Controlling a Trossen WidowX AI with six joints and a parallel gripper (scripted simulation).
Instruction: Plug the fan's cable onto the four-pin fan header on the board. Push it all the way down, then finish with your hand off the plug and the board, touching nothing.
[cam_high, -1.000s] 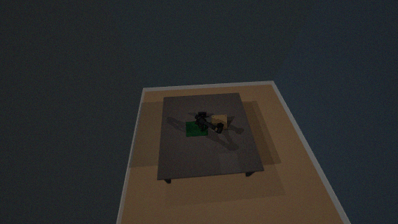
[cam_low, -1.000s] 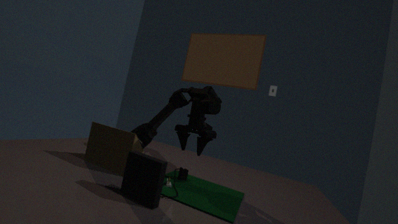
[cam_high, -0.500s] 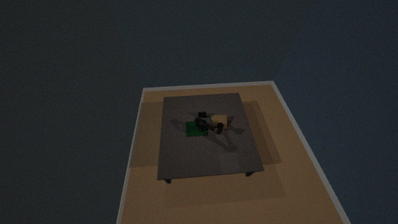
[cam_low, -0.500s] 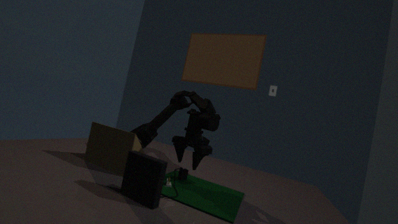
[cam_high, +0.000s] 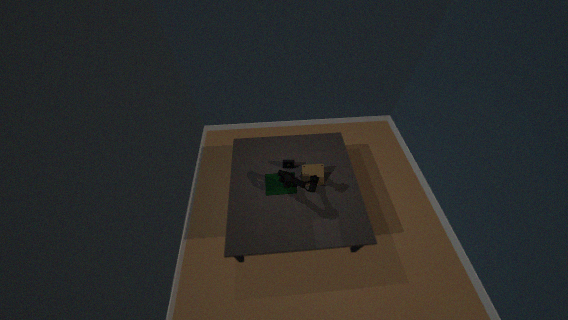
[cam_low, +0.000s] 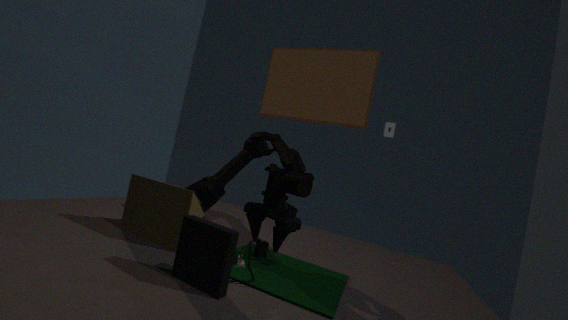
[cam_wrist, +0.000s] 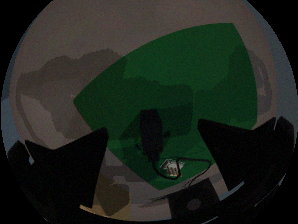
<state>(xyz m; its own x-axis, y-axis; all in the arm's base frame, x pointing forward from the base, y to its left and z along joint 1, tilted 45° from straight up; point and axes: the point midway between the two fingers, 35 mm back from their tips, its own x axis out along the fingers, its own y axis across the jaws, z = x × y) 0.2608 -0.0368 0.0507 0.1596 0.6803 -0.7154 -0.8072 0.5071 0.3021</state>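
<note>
The green board (cam_high: 272, 189) (cam_low: 310, 287) (cam_wrist: 215, 50) lies on the table. The cable's black plug (cam_low: 261, 248) (cam_wrist: 151, 131) is at the board, near one corner; whether it is upright is too dark to tell. The small pale header (cam_low: 240, 261) (cam_wrist: 172, 168) is beside it, not under it, with pins showing. The thin black cable (cam_wrist: 209, 161) loops from the plug past the header toward the dark square fan (cam_high: 288, 163) (cam_low: 205, 257) (cam_wrist: 194, 203). My gripper (cam_low: 266, 245) (cam_wrist: 153, 128) is open and empty, its fingers low on both sides of the plug, with gaps showing in the wrist view.
A tan box (cam_high: 313, 169) (cam_low: 155, 212) (cam_wrist: 114, 197) stands beside the arm's base, near the fan. The fan stands upright close to the board's header end. The grey table (cam_high: 270, 230) has its edges well outside the board.
</note>
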